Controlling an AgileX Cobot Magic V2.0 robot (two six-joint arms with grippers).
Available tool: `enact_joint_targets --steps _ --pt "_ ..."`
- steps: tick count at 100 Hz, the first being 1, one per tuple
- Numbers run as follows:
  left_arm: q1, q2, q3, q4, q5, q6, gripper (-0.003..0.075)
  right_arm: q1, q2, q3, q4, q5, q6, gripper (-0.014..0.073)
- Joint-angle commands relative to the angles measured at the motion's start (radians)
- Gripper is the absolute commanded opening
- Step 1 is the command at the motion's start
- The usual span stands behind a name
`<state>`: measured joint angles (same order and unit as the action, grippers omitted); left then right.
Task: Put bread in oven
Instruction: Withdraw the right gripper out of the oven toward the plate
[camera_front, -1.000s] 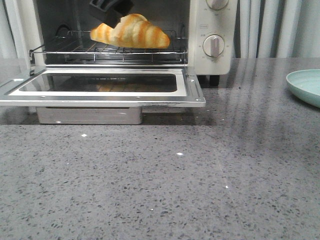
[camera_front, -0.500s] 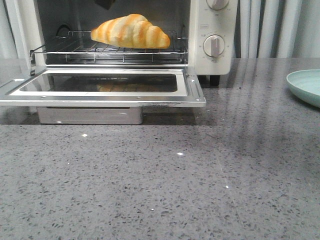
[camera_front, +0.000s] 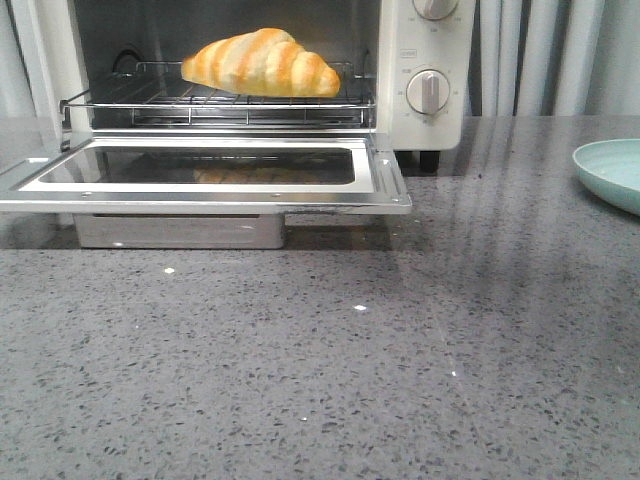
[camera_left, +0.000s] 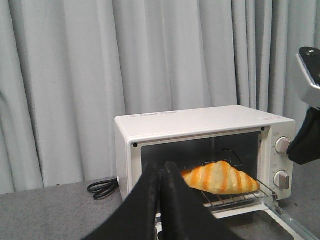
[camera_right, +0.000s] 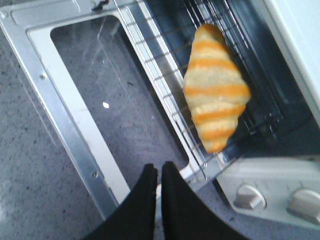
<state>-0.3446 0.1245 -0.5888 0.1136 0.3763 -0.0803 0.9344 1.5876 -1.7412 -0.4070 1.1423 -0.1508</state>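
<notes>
Bread lies on the rack inside the oven, door down; placement apparently complete. Both claws, left and right, pressed together, empty.

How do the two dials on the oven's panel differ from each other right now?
In the front view, the lower dial shows whole, its pointer bar upright; the upper dial is cut off by the frame's edge, so its setting cannot be read. Both are round, pale, and sit on the cream oven panel, right of the bread.
</notes>
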Motion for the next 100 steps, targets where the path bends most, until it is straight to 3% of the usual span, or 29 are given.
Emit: enact_joint_targets --steps 1,55,76,100 --pt "0.004 0.016 0.005 -0.019 -0.135 -0.005 -0.0022 0.000 -0.084 -0.030 -0.019 0.036 0.006 -0.0067" --pt "0.004 0.016 0.133 -0.062 -0.146 -0.005 -0.0021 0.000 -0.348 0.009 -0.070 0.133 0.037 -0.0067" --pt "0.004 0.016 0.146 -0.141 -0.148 -0.005 -0.0021 0.000 -0.484 0.170 -0.134 0.075 0.114 -0.0067" --pt "0.004 0.016 0.146 -0.143 -0.146 -0.005 -0.0021 0.000 -0.702 0.466 -0.254 -0.079 0.307 -0.0067"
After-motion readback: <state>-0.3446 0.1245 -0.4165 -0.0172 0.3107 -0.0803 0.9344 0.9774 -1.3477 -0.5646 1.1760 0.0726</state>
